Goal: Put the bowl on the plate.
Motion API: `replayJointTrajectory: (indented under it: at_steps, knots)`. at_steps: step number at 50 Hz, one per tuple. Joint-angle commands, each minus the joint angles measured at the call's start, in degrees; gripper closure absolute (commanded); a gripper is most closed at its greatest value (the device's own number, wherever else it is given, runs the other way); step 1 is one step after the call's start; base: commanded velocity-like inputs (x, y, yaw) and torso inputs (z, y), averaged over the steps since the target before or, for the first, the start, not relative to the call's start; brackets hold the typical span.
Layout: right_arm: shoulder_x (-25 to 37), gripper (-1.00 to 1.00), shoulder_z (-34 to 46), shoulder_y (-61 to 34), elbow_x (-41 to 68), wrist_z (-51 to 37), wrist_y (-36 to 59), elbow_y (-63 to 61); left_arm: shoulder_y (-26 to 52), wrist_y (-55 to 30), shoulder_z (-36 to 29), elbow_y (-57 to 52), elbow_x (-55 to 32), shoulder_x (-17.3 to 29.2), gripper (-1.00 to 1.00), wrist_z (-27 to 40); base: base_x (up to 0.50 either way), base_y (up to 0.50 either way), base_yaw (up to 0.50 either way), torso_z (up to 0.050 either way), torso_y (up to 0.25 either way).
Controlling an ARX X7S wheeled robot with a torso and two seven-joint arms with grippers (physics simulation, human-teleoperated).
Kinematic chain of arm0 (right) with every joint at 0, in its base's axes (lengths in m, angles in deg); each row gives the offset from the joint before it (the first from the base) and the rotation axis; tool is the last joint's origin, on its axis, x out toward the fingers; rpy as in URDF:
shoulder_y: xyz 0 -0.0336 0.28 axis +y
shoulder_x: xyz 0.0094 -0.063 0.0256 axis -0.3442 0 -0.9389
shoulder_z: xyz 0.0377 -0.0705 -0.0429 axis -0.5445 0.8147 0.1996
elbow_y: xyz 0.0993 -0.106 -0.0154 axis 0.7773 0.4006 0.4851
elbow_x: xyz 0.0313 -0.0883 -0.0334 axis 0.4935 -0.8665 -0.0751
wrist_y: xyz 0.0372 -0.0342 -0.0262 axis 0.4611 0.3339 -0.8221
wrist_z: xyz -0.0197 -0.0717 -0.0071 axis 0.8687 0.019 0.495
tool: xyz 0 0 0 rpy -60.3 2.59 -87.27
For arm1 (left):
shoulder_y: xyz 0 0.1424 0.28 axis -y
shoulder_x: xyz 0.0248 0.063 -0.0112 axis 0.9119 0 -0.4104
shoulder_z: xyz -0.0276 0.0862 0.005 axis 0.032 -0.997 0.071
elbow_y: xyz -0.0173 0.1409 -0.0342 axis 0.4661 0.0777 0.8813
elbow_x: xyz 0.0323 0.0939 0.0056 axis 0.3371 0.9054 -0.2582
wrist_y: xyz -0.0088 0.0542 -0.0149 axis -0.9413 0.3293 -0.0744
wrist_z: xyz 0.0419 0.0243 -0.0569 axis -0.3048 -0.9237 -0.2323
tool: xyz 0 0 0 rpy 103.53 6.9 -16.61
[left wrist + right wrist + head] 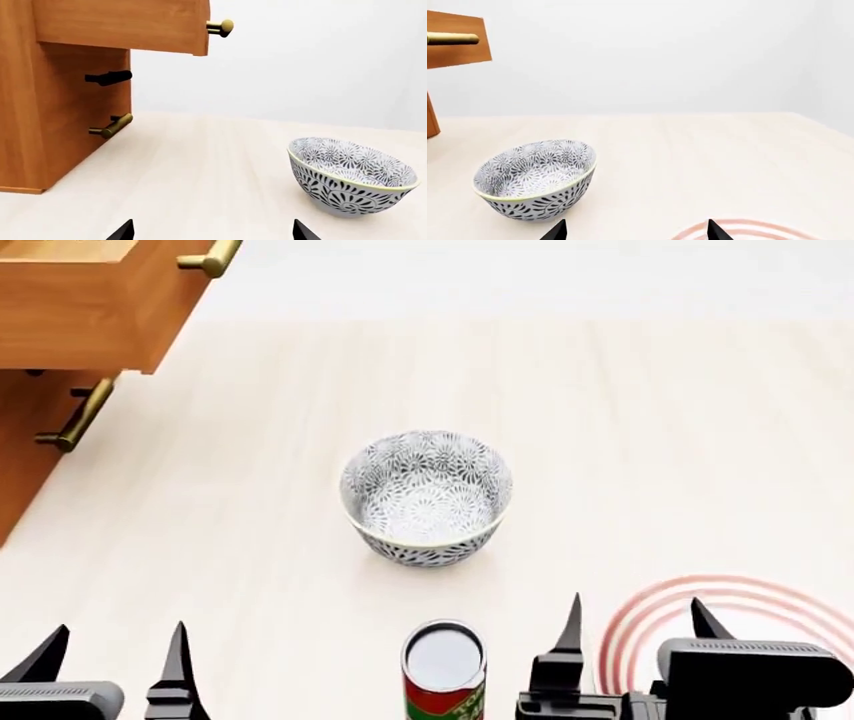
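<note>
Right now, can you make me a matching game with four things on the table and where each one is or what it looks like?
Things:
1. bowl
2. plate
3. can
4. wooden cabinet

Descriptions:
A. has an open drawer with a brass knob, far left in the head view
B. white with red rings, partly hidden by the right gripper
C. grey-black flower pattern, in the middle of the table
D. red with a silver top, standing near the robot between the grippers

Pairs: 1-C, 2-B, 3-D, 4-A
</note>
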Motion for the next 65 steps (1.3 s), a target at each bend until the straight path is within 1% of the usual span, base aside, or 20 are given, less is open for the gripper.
replayJointTrajectory:
  at_steps: [1, 4, 53, 65]
  knots:
    - [0.73, -1.00, -0.25, -0.47, 1.82, 0.22, 2.26, -2.10, 0.14, 0.22, -0.43, 0.22, -0.23, 0.33, -1.00, 0.34, 0.15, 0.00, 0.00, 0.000, 0.000]
    - [1.36, -1.00, -1.21, -0.37, 4.29, 0.63, 5.23, -4.57, 0.25, 0.05, -0.49, 0.03, -0.42, 0.54, -1.00, 0.34, 0.15, 0.00, 0.00, 0.000, 0.000]
    - [2.30, -1.00, -0.81, -0.56, 5.62, -0.42, 5.69, -4.51, 0.52, 0.74, -1.91, 0.48, -1.57, 1.64, -1.00, 1.61, 0.15, 0.00, 0.00, 0.000, 0.000]
    - [2.61, -1.00, -0.60, -0.71, 5.45, -1.41, 6.51, -4.70, 0.51, 0.82, -2.27, 0.35, -1.84, 1.88, -1.00, 1.93, 0.02, 0.00, 0.00, 0.000, 0.000]
